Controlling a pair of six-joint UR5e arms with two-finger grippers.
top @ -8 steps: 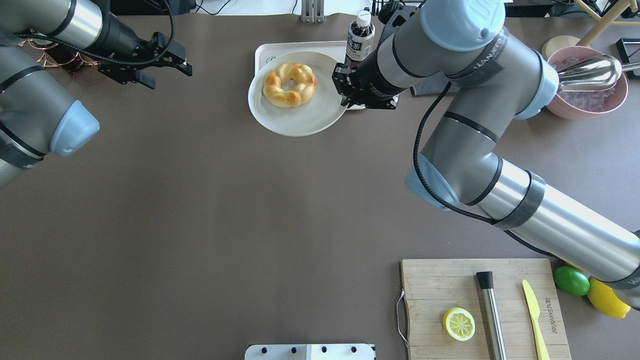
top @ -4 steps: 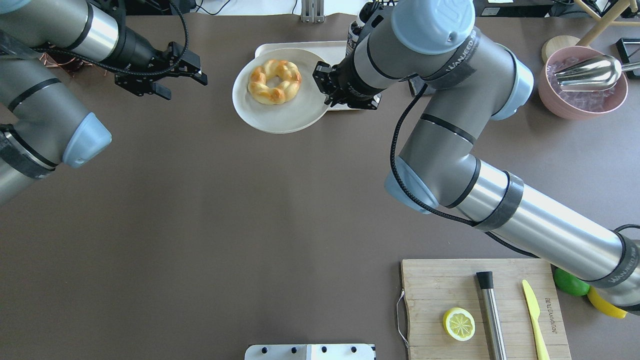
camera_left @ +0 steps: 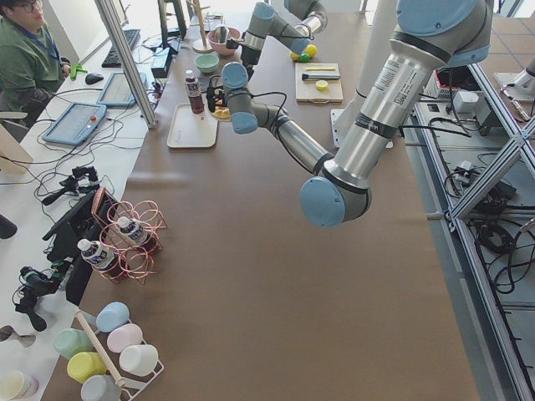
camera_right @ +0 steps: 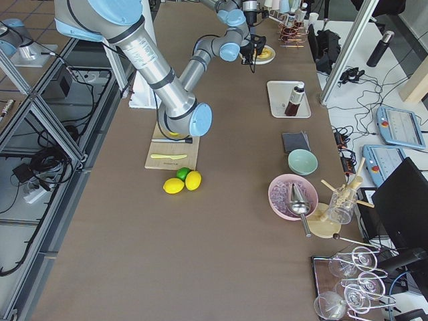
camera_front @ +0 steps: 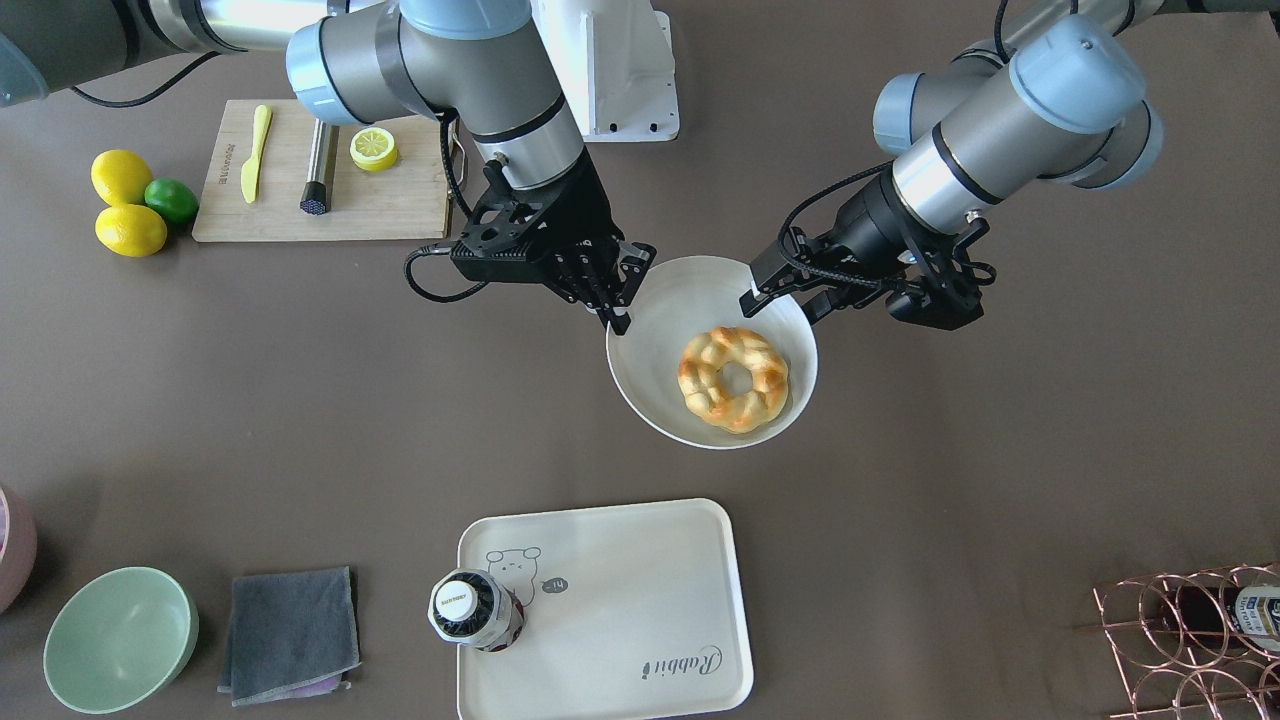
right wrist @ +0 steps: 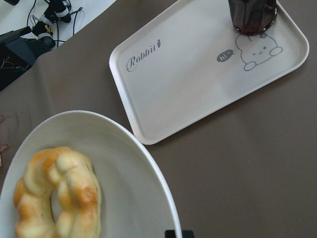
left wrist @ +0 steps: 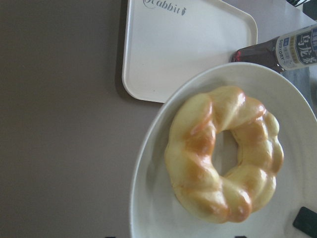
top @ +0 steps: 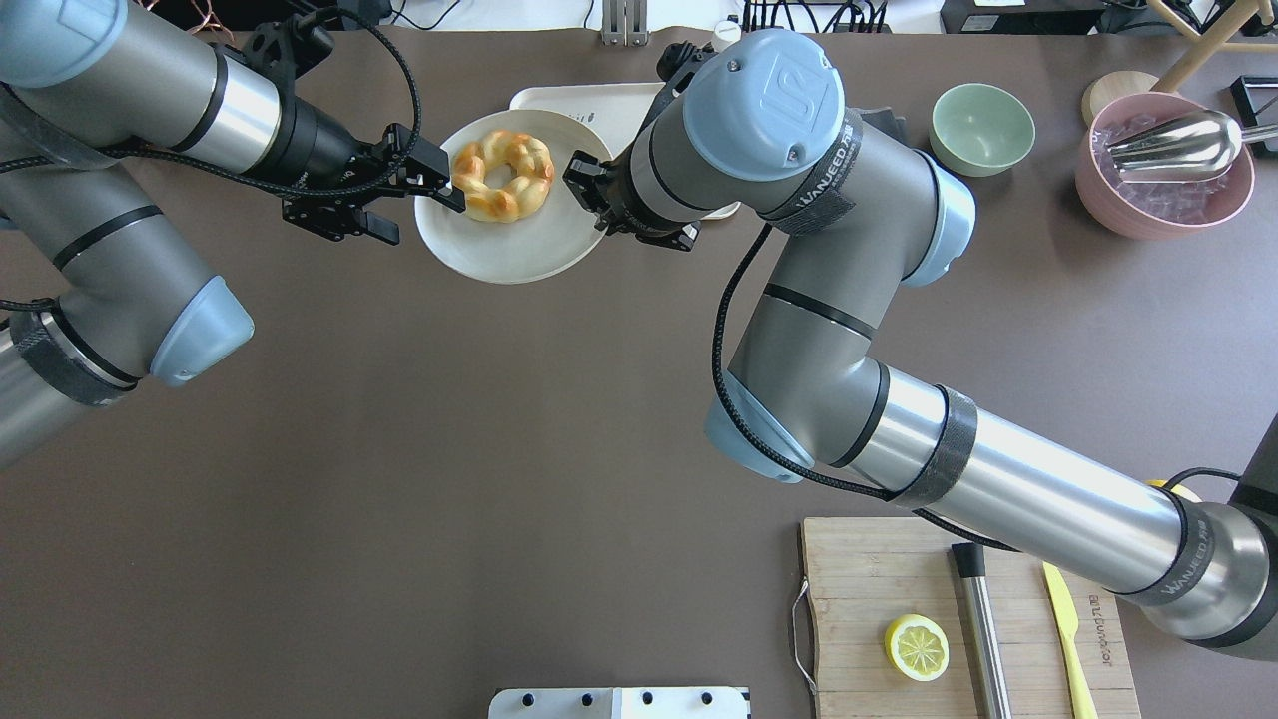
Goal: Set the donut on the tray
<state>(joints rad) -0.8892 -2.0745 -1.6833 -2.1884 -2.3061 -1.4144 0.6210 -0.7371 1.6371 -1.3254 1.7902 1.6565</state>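
Note:
The donut point(camera_front: 705, 375) is a golden braided ring lying on a round white plate point(camera_front: 690, 300). My right gripper point(camera_front: 615, 320) is shut on the plate's rim and holds it above the table. In the overhead view the donut point(top: 524, 160) sits on the plate point(top: 509, 250) between both grippers. My left gripper point(top: 424, 210) is open, with one finger over the plate's rim beside the donut. The cream tray point(camera_front: 620, 590) lies beyond the plate with a dark bottle point(camera_front: 470, 610) standing on it. The donut point(left wrist: 198, 148) and tray point(left wrist: 188, 49) show in the left wrist view.
A wooden cutting board point(top: 869, 599) with a lemon slice, knife and metal bar lies near my base. A green bowl point(top: 981, 128), pink bowl point(top: 1163, 165) and grey cloth point(camera_front: 290, 630) sit on the right side. A copper rack point(camera_front: 1190, 620) stands far left.
My right gripper has carried the plate with the donut leftward, off the tray area. My left gripper has moved right to the plate's rim beside the donut.

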